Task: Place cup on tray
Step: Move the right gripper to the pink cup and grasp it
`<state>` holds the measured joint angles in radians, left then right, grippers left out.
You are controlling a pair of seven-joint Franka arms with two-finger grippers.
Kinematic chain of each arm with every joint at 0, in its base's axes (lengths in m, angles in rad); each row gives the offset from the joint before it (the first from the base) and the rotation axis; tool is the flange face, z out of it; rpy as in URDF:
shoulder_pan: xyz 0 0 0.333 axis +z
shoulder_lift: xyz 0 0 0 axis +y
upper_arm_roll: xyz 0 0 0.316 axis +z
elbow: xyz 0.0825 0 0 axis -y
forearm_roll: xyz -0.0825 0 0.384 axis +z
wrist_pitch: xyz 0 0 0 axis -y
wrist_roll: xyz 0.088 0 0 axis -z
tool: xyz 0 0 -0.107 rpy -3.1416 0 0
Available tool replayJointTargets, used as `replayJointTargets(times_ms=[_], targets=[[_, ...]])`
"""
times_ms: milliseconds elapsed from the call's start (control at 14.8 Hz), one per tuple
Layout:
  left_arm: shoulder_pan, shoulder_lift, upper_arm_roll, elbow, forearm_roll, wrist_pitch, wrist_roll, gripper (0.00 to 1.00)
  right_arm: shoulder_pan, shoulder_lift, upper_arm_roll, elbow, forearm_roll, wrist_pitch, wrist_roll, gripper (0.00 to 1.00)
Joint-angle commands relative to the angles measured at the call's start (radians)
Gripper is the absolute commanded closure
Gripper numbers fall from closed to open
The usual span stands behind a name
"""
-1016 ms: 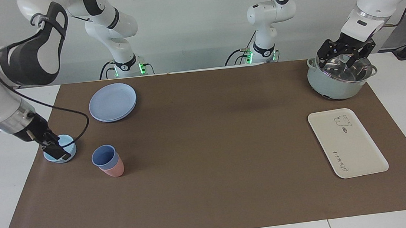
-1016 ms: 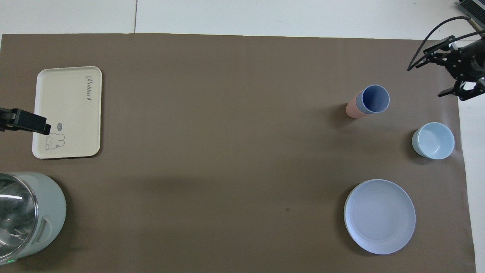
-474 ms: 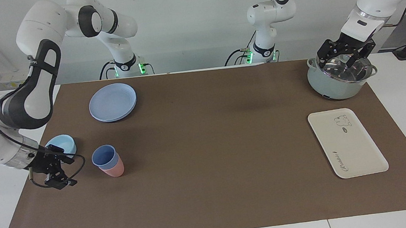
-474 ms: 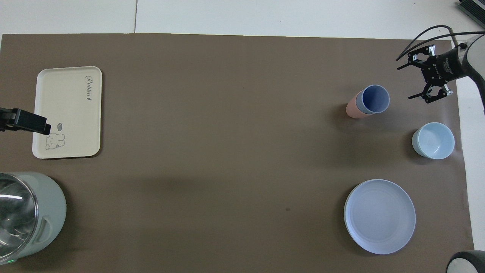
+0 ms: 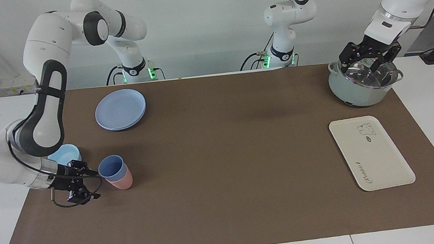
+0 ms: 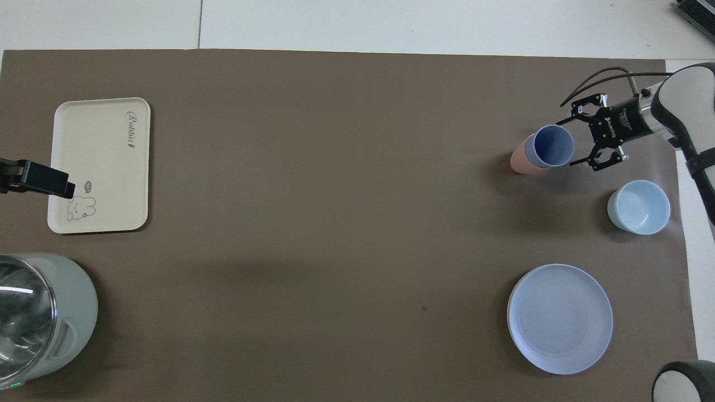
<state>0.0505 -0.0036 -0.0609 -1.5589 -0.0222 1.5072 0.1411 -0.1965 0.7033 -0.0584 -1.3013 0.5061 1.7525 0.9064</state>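
The periwinkle-blue cup [image 5: 111, 167] stands upright, nested in a salmon-pink tumbler [image 5: 122, 182], toward the right arm's end of the table. It also shows in the overhead view [image 6: 553, 146]. My right gripper [image 5: 92, 185] is low, tilted and open, right beside the cup with its fingers pointing at it; it also shows in the overhead view [image 6: 571, 142]. It holds nothing. The cream tray [image 5: 379, 158] lies bare toward the left arm's end, also in the overhead view [image 6: 100, 139]. My left gripper [image 5: 370, 61] waits open over the tray.
A pale green pot [image 5: 357, 94] stands nearer to the robots than the tray. A light-blue bowl [image 5: 64, 153] sits beside the right arm's wrist. A round blue plate [image 5: 120, 108] lies nearer to the robots than the cup.
My right gripper has come away from the bowl, dropped low and turned, then moved in toward the cup. The left arm has not moved.
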Motion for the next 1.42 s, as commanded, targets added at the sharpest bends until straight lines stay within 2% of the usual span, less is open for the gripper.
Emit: replayJointTargets(times_ms=[0, 542, 745, 880, 948, 1016, 1083, 1354], targets=[[0.009, -0.027, -0.008, -0.026, 0.016, -0.005, -0.009, 0.00, 0.002, -0.044, 0.006, -0.131, 0.075, 0.048, 0.017, 0.04], [0.009, -0.027, -0.008, -0.026, 0.016, -0.005, -0.009, 0.00, 0.016, -0.080, 0.015, -0.208, 0.146, 0.051, 0.009, 0.04], [0.009, -0.027, -0.008, -0.026, 0.016, -0.005, -0.009, 0.00, 0.016, -0.097, 0.015, -0.251, 0.202, 0.056, -0.006, 0.08], [0.009, -0.026, -0.008, -0.026, 0.016, -0.005, -0.009, 0.00, 0.017, -0.100, 0.015, -0.257, 0.233, 0.053, -0.021, 0.26], [0.009, -0.027, -0.008, -0.026, 0.016, -0.005, -0.009, 0.00, 0.020, -0.102, 0.015, -0.259, 0.244, 0.048, -0.035, 0.41], [0.009, -0.027, -0.008, -0.026, 0.016, -0.005, -0.009, 0.00, 0.025, -0.105, 0.017, -0.259, 0.253, 0.041, -0.038, 0.65], [0.009, -0.027, -0.008, -0.026, 0.016, -0.005, -0.009, 0.00, 0.026, -0.107, 0.017, -0.263, 0.281, 0.035, -0.038, 1.00], [0.009, -0.027, -0.008, -0.026, 0.016, -0.005, -0.009, 0.00, 0.052, -0.149, 0.022, -0.305, 0.324, 0.036, -0.029, 1.00]])
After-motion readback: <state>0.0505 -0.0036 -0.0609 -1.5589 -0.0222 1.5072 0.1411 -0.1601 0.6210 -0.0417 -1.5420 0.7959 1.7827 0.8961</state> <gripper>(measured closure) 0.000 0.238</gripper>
